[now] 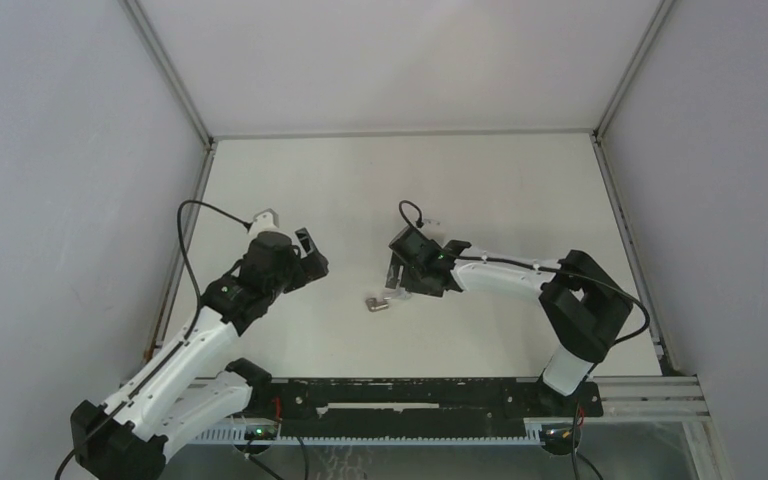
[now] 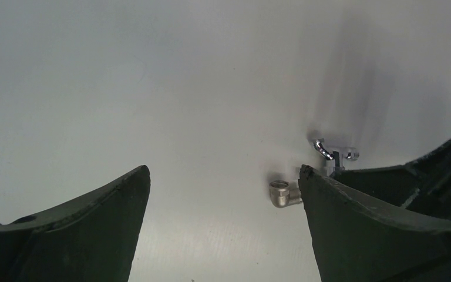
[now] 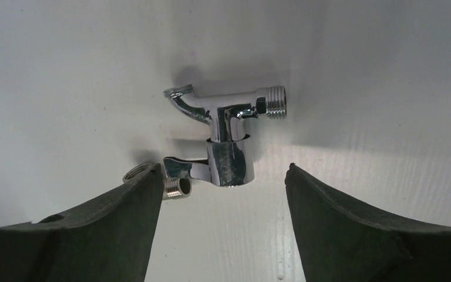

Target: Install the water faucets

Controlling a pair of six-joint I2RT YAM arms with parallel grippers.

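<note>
Presently the water faucet and an elbow fitting lie loose on the white bench (image 1: 480,190), near its middle, just beside each other and not yet joined. The bent faucet (image 3: 229,114) lies on its side. In the right wrist view its curved spout runs left, its threaded end points right, and its handle (image 3: 230,164) points left as well. The small elbow fitting (image 3: 176,187) sits just left of that handle. Whether the two touch I cannot tell, since a finger hides part of the fitting.

The right hand (image 3: 221,169) sits low over the bent faucet with its fingers spread to either side of the handle, released and gripping nothing; a gap shows on the right side. That straddle looks chosen so the handle, the bulkiest part, gives the pads something to bite on while the threaded end stays free for mating.

The left hand (image 2: 224,169) hangs to the left, well apart, fully released and empty. It is aimed at the parts, probably to take the fitting. The chrome looks slick and rounded, so an off-centre grip could squirt a piece sideways.
</note>
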